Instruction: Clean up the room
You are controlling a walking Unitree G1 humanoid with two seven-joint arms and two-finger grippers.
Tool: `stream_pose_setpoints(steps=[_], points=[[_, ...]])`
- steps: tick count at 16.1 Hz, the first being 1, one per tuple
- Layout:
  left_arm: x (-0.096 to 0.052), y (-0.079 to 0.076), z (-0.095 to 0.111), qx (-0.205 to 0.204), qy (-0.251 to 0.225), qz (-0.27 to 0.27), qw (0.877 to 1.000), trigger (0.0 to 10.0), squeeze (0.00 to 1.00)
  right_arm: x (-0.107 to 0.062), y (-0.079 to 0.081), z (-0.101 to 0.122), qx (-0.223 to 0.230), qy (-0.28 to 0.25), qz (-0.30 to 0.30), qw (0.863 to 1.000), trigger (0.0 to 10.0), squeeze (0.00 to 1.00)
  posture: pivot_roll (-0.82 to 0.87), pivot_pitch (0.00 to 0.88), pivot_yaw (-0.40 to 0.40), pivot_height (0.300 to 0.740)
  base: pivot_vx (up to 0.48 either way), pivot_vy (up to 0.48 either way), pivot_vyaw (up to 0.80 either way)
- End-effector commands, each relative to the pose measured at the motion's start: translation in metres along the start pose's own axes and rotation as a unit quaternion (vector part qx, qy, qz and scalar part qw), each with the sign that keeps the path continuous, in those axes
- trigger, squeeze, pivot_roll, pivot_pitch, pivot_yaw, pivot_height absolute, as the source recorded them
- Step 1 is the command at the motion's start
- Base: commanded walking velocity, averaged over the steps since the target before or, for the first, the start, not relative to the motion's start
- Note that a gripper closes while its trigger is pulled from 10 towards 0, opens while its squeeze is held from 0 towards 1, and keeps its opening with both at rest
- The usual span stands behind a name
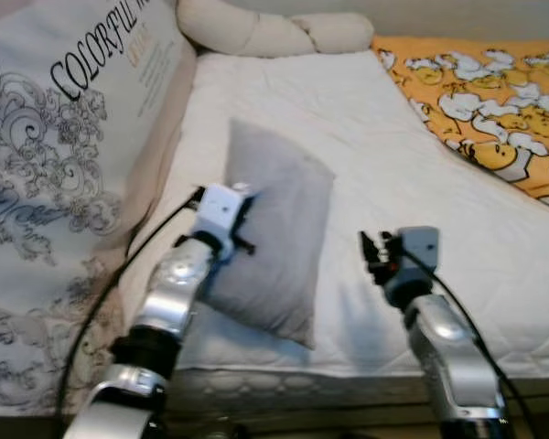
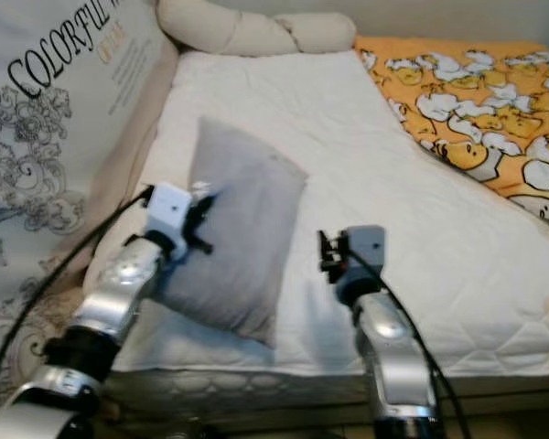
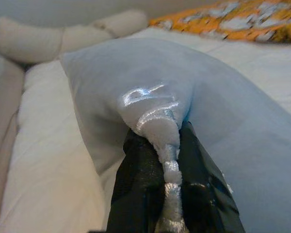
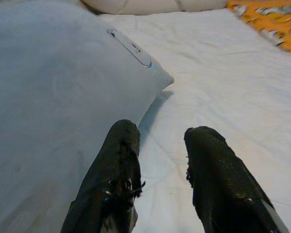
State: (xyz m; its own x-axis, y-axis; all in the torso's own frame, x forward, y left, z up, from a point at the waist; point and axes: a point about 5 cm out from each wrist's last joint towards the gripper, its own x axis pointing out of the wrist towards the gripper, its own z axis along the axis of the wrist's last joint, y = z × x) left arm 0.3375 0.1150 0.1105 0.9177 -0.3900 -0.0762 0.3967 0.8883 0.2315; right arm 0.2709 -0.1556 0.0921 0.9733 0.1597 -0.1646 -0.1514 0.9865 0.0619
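A grey pillow (image 1: 274, 233) lies on the white mattress (image 1: 366, 128), its lower part near the front edge. My left gripper (image 1: 242, 224) is shut on the pillow's left edge; in the left wrist view the black fingers (image 3: 140, 189) pinch a fold of grey fabric (image 3: 157, 121). My right gripper (image 1: 373, 251) hovers just right of the pillow, open with nothing between its fingers (image 4: 114, 165). The pillow (image 4: 58, 97) lies beside it in the right wrist view.
A large printed cushion (image 1: 64, 183) with black lettering stands along the left side. A cream bolster (image 1: 274, 32) lies across the head of the bed. An orange blanket with a white pattern (image 1: 494, 101) covers the far right.
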Motion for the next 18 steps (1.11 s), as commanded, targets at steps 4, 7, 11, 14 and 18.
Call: stream_pose_setpoints(steps=[4,7,11,14,18], points=[[-0.0032,0.0098,0.007,0.014,-0.013,0.021,1.0,10.0,0.0,0.0014,0.0047,0.0015,0.001,0.0,0.008,1.0,10.0,0.0,0.03,0.0,-0.017,0.74,0.0,0.387,0.0],[-0.0024,0.0098,0.0086,0.015,-0.014,0.024,1.0,10.0,0.0,0.0019,0.0037,0.001,-0.003,0.003,0.007,1.0,10.0,0.0,0.03,0.0,-0.015,0.74,0.0,0.228,0.0],[-0.0002,0.0085,0.0106,0.018,-0.015,0.026,0.999,10.0,0.0,0.0007,0.0006,0.0004,-0.007,0.004,0.0,1.0,10.0,0.0,0.02,0.0,-0.008,0.74,0.0,0.0,0.0],[0.0012,0.0099,0.0141,0.015,-0.022,0.028,0.999,10.0,0.0,0.001,-0.0001,-0.0003,-0.006,0.006,-0.002,1.0,10.0,0.0,0.02,0.0,-0.007,0.74,0.0,0.0,0.0],[0.002,0.0093,0.0161,0.011,-0.025,0.022,0.999,10.0,0.0,0.0017,0.0001,0.0004,-0.006,0.005,-0.004,1.0,10.0,0.0,0.03,0.0,-0.006,0.74,0.206,0.0,0.0]])
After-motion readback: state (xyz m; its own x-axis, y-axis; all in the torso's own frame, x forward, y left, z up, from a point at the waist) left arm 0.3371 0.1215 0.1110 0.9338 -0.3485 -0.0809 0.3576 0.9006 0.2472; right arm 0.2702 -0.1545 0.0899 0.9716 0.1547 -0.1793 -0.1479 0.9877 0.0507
